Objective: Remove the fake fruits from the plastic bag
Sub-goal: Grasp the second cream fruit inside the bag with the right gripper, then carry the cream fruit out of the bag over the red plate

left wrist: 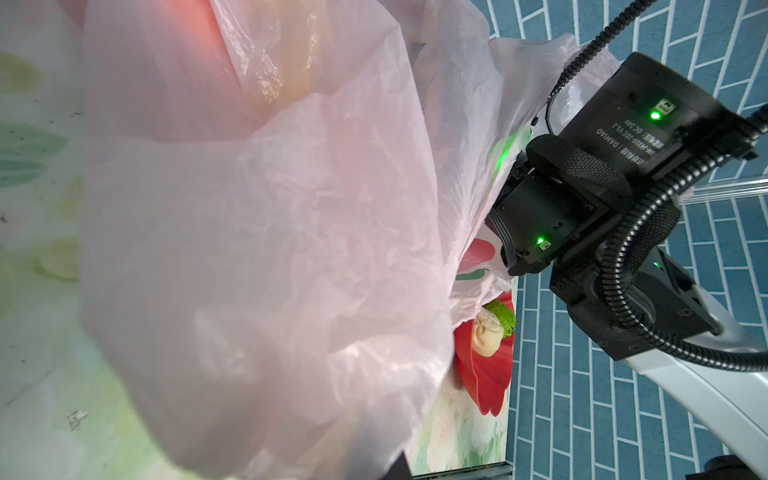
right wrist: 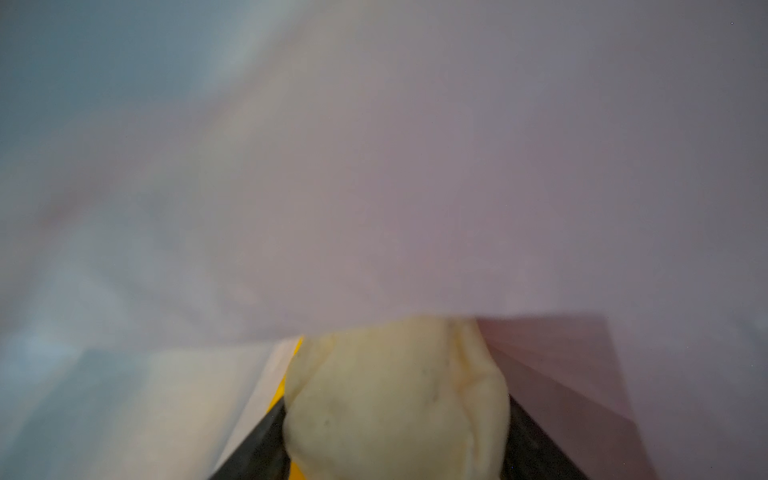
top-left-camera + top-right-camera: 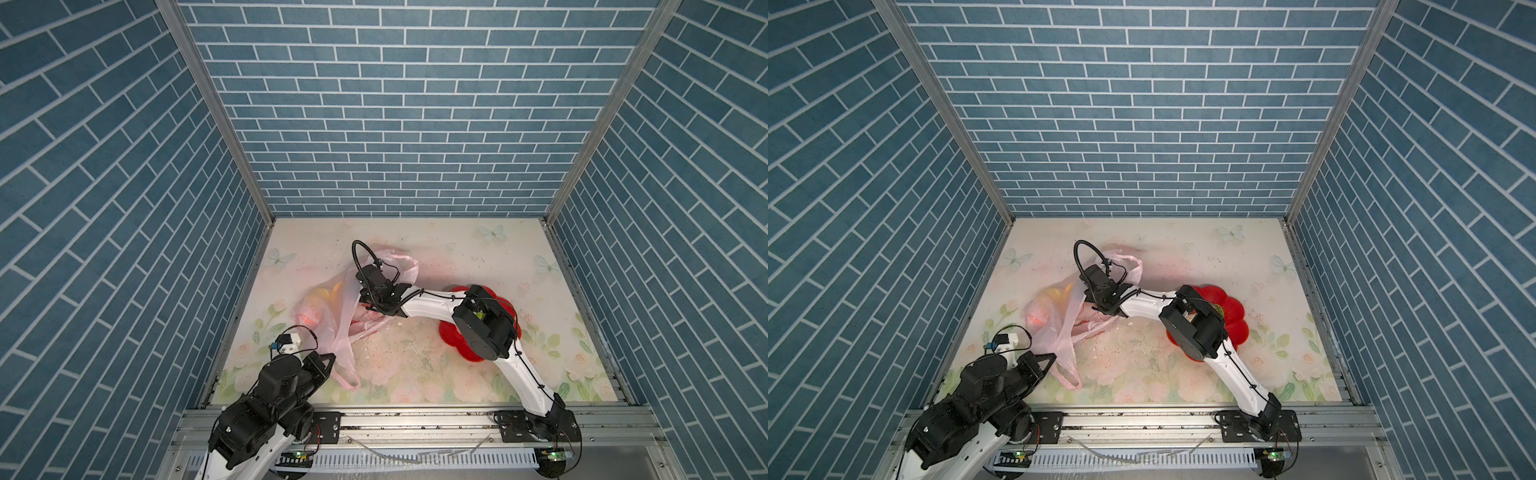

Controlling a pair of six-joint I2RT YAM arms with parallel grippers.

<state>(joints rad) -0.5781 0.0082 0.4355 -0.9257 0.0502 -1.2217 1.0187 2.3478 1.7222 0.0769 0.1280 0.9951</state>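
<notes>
I log approx. two fruits (image 1: pixel 486 336) out, on plate (image 3: pixel 451 332), right of centre. Rest inside bag (image 3: pixel 332 316), centre-left. R gripper (image 2: pixel 397 444) is closing on cream ball (image 2: pixel 395 390) inside the bag. L gripper (image 3: pixel 328 359) is pinched shut on bag handle.

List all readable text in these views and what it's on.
"DAMIAO": label on the black motor housing, upside down in the left wrist view.
"DM-J4310-2EC V1.1": same label.
"DC 24V": same label.
Chinese characters on that label: too small to read.
The plastic bag: no words seen.
</notes>
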